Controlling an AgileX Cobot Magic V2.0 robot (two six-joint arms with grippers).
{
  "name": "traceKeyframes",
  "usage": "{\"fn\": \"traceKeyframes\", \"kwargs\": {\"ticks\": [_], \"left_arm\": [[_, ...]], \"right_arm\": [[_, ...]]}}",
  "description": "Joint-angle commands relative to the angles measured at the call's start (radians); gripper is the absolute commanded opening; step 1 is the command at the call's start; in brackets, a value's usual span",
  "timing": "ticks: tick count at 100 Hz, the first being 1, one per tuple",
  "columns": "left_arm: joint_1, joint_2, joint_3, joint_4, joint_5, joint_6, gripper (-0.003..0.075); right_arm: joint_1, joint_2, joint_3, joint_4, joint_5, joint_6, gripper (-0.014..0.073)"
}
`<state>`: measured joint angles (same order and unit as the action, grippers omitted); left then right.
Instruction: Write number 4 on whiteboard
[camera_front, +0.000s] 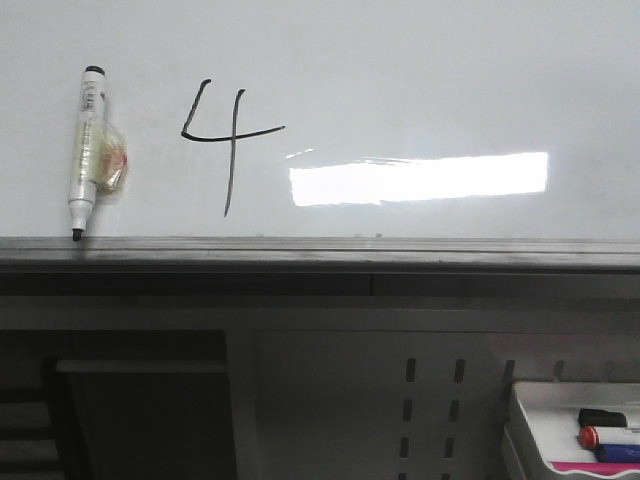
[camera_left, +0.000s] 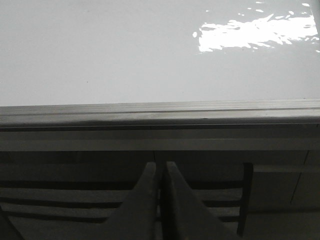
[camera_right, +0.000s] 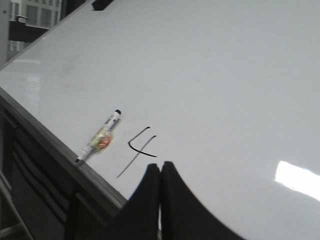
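— Is the number 4 (camera_front: 228, 140) done?
— Yes, it sits on the whiteboard (camera_front: 450, 80), tall line up and down, beside the marker (camera_front: 84, 150).
— The claws?
— The right claw (camera_right: 160, 172) is squeezed closed, empty, held back from the board. The left claw (camera_left: 160, 172) is closed too, farther off.

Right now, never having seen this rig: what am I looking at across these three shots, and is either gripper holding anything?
It is a two-armed robot facing a whiteboard. The front view looks straight at the whiteboard from outside the robot; the other two come from cameras on each wrist. The board carries a hand-drawn number 4, with an uncapped black marker lying left of it, tip at the metal edge rail. A tray lower right holds spare markers. The left gripper and right gripper both have their fingers pressed together, empty.
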<state>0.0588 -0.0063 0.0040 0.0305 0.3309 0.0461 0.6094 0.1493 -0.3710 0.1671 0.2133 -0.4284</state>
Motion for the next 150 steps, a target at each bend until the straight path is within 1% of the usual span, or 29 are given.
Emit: {"fn": "traceKeyframes", "kwargs": {"ticks": [1, 10, 32, 44, 52, 62, 72, 74, 75, 78, 87, 93, 110, 150], "left_arm": [[0.002, -0.024, 0.032, -0.001, -0.071, -0.011, -0.002], [0.002, -0.024, 0.032, -0.001, -0.071, -0.011, -0.002], [0.002, -0.024, 0.032, -0.001, -0.071, -0.011, -0.002], [0.002, -0.024, 0.032, -0.001, -0.071, -0.011, -0.002], [0.002, -0.024, 0.032, -0.001, -0.071, -0.011, -0.002], [0.002, -0.024, 0.032, -0.001, -0.071, -0.011, -0.002], [0.002, -0.024, 0.032, -0.001, -0.071, -0.011, -0.002], [0.002, -0.024, 0.032, -0.001, -0.071, -0.011, -0.002], [0.002, -0.024, 0.032, -0.001, -0.071, -0.011, -0.002], [0.002, -0.024, 0.032, -0.001, -0.069, -0.011, -0.002], [0.002, -0.024, 0.032, -0.001, -0.069, -0.011, -0.002], [0.002, -0.024, 0.032, -0.001, -0.069, -0.011, -0.002], [0.002, -0.024, 0.032, -0.001, -0.069, -0.011, -0.002], [0.002, -0.024, 0.032, -0.001, -0.069, -0.011, -0.002]], "right_arm": [[-0.053, 0.01, -0.023, -0.104, -0.076, 0.121, -0.0066], [-0.145, 0.01, -0.003, -0.155, -0.103, 0.227, -0.0066], [-0.439, 0.01, 0.113, -0.155, -0.243, 0.354, -0.0066], [-0.543, 0.01, 0.204, -0.155, -0.296, 0.379, -0.0066], [-0.564, 0.01, 0.258, -0.155, -0.298, 0.379, -0.0066], [-0.564, 0.007, 0.331, -0.155, -0.296, 0.379, -0.0066], [-0.564, -0.037, 0.405, -0.155, -0.294, 0.379, -0.0066], [-0.564, -0.046, 0.409, -0.155, -0.271, 0.379, -0.0066], [-0.564, -0.056, 0.405, -0.155, -0.228, 0.379, -0.0066], [-0.564, -0.077, 0.401, -0.155, -0.173, 0.379, -0.0066], [-0.564, -0.142, 0.404, -0.155, -0.071, 0.379, -0.0066], [-0.566, -0.178, 0.404, -0.155, -0.016, 0.379, -0.0066], [-0.566, -0.173, 0.404, -0.155, 0.109, 0.379, -0.0066], [-0.566, -0.173, 0.404, -0.155, 0.106, 0.379, -0.0066]]}}
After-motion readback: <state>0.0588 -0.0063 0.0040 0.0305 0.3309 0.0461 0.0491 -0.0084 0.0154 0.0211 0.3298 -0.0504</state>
